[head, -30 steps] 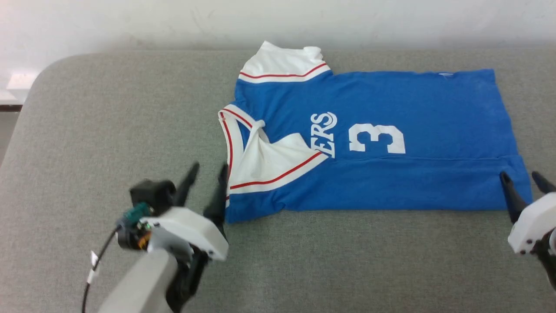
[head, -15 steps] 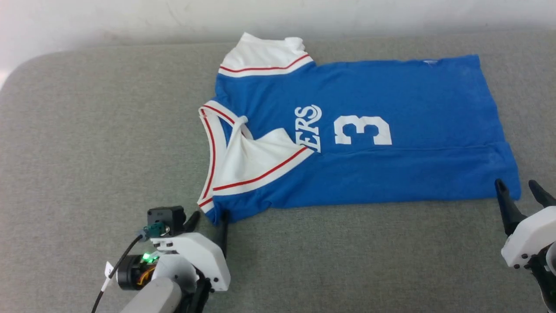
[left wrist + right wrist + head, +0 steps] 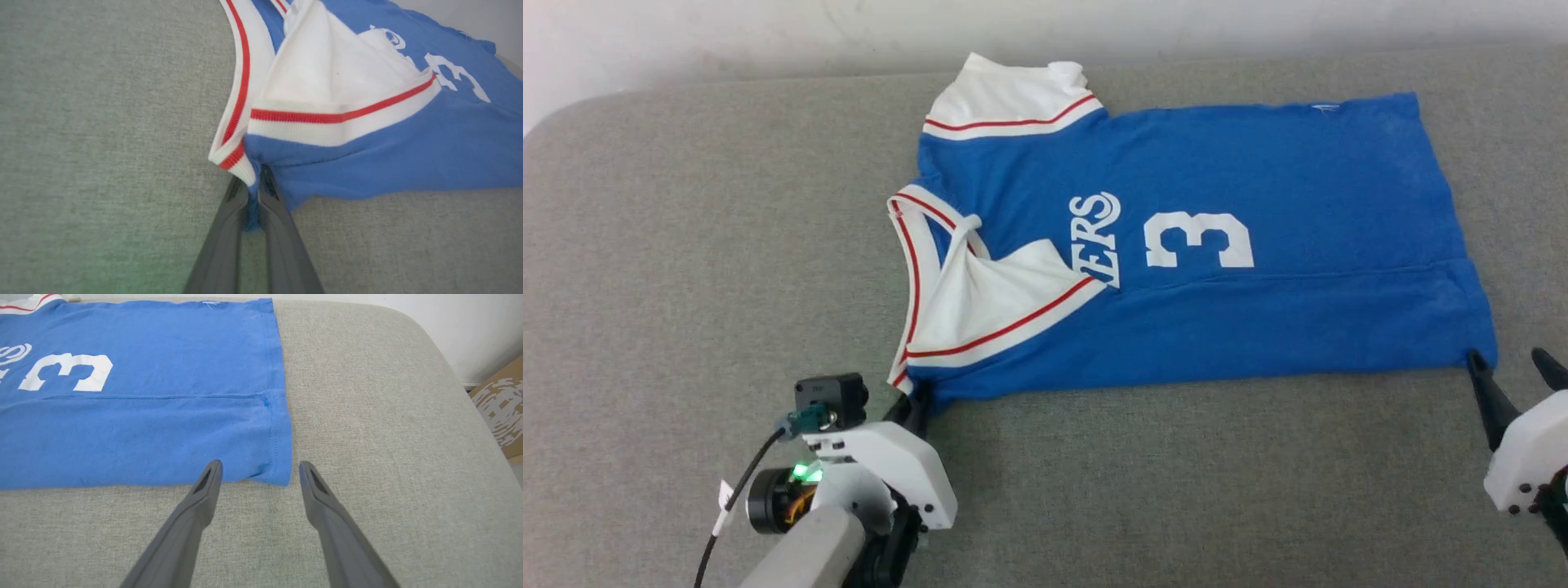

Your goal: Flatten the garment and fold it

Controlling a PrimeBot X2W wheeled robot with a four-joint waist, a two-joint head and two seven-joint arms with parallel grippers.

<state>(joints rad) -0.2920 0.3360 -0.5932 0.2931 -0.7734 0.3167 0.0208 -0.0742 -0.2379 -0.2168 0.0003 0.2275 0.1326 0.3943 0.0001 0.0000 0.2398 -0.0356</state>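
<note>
At the lower left of the head view, the left gripper sits at the near edge of the shirt. Its two dark fingers are drawn together on the shirt's near left corner, just below the red-and-white neck trim. In the left wrist view the left gripper has its fingers almost touching, with a fold of blue cloth from the shirt pinched between them at lower centre. A black cable trails from that wrist.

At the lower right of the head view, the right gripper has its fingers spread wide, tips at the shirt's near right corner. In the right wrist view the right gripper straddles that corner of the shirt and holds nothing. Whether the tips touch the cloth I cannot tell.

The shirt lies across the middle of the grey cushion, neck toward frame left and hem toward frame right. A crease runs along it below the white 3. One white sleeve is folded in over the chest, leaving "ERS" showing. The other sleeve sticks out at the far edge, upper centre. Behind the cushion is a pale wall, and a cardboard box shows at the right edge of the right wrist view.
</note>
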